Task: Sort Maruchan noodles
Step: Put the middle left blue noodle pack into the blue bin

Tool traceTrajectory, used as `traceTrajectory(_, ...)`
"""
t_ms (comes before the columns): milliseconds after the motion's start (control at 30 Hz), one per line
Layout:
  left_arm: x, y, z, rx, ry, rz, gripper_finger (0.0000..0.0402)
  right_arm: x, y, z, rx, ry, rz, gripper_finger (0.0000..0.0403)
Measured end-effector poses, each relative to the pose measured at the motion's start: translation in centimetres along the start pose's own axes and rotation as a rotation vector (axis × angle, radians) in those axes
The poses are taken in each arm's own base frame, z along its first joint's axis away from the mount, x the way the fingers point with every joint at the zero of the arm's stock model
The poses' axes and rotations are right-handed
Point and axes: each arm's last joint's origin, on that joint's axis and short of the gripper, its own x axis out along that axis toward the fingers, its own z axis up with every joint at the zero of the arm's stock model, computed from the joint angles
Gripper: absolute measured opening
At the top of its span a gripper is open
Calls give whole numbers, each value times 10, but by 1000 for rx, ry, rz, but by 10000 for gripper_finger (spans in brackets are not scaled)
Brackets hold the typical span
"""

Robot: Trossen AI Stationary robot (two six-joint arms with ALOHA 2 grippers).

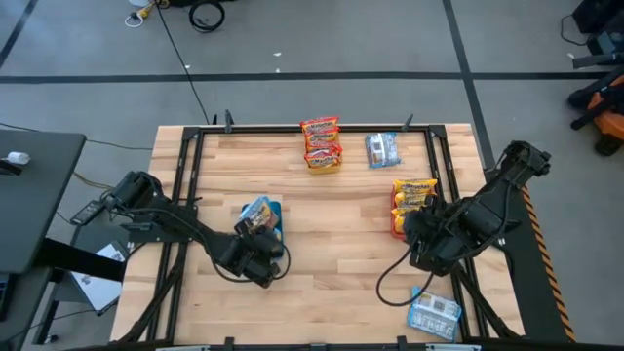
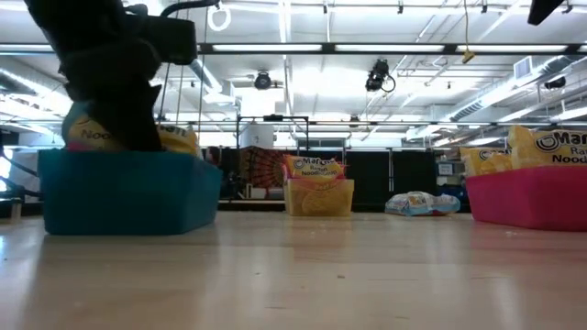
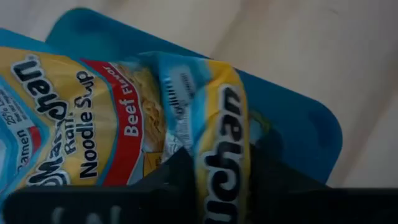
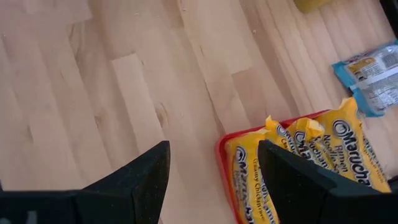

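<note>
The wooden worktop (image 1: 322, 244) carries three bins: a blue bin (image 1: 276, 210) near its left-centre, a red bin (image 1: 398, 226) toward the right edge packed with upright yellow Maruchan packets (image 1: 413, 198), and a yellow bin (image 2: 319, 197) at the far edge holding orange-red packets (image 1: 322, 143). The left gripper (image 1: 255, 227) sits over the blue bin, pinching a blue-and-yellow beef packet (image 3: 118, 118) between its fingers. The right gripper (image 4: 211, 180) hovers beside the red bin, jaws spread wide. Loose blue packets lie near the far edge (image 1: 382, 149) and at the near right corner (image 1: 433, 314).
</note>
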Motion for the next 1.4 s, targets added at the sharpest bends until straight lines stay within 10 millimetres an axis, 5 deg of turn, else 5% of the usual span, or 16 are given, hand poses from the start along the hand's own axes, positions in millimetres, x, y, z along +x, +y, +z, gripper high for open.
traceTrajectory(367,-18,15,23,59,176,-291,237,9,-11,15,-15,11,-43,249)
traceTrajectory(533,-23,11,31,145,261,-542,248,12,-15,20,-15,20,-53,249)
traceTrajectory(733,-21,15,35,228,248,-562,241,12,-11,20,-28,72,22,249)
traceTrajectory(1100,-35,38,62,252,296,-593,241,7,46,-26,-508,295,302,249)
traceTrajectory(1400,-58,59,96,219,304,-556,240,43,116,-61,-618,470,403,249)
